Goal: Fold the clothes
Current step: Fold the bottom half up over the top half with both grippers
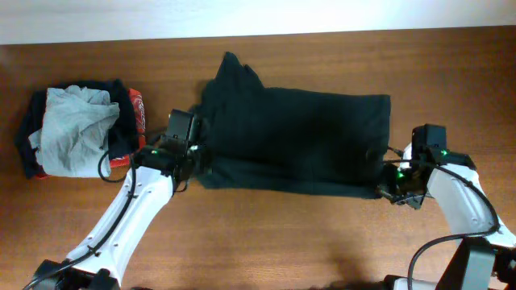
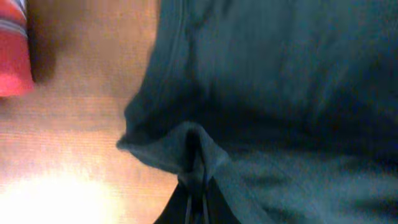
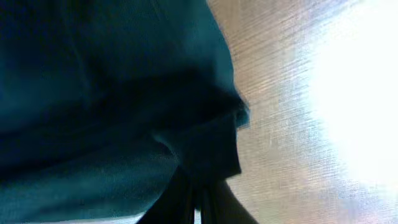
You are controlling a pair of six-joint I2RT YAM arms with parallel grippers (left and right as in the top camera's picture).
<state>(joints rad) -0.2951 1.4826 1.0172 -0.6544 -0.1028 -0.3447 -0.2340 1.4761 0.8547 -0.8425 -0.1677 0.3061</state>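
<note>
The black T-shirt (image 1: 294, 137) lies spread across the middle of the wooden table, folded into a wide band. My left gripper (image 1: 193, 157) is shut on its left edge; in the left wrist view the cloth (image 2: 280, 81) bunches up between the fingers (image 2: 198, 186). My right gripper (image 1: 385, 181) is shut on the shirt's lower right corner; in the right wrist view the cloth (image 3: 106, 99) hangs pinched between the fingers (image 3: 199, 196). No logo mark shows.
A pile of other clothes sits at the far left: a light grey garment (image 1: 74, 129) on top of navy (image 1: 28, 141) and red-orange (image 1: 135, 109) ones. The red-orange one also shows in the left wrist view (image 2: 12, 53). The table's back edge (image 1: 258, 34) meets a white wall.
</note>
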